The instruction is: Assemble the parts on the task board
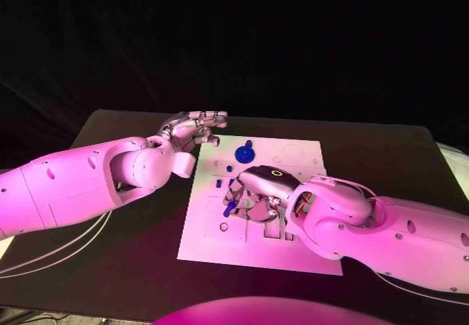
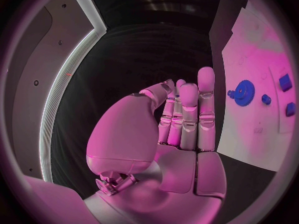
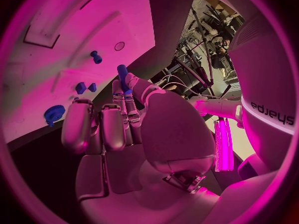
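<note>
A: What is the right hand (image 1: 259, 193) doing?
B: It sits over the middle of the board (image 1: 293, 252), fingers curled, pinching a short blue peg (image 3: 122, 74) at the fingertips.
A: And the peg in the head view?
B: A blue piece shows just left of that hand; I cannot tell whether it is the same peg.
A: The left hand (image 1: 196, 126)?
B: Off the board's far left corner, over the table (image 1: 127, 271). Its fingers stand straight and close together, the thumb beside them, holding nothing.
A: Other parts?
B: A blue gear (image 1: 245, 152) lies on the board's far left area, with small blue pieces near it. The left wrist view shows the gear (image 2: 244, 91) beside small blocks (image 2: 285, 82).
</note>
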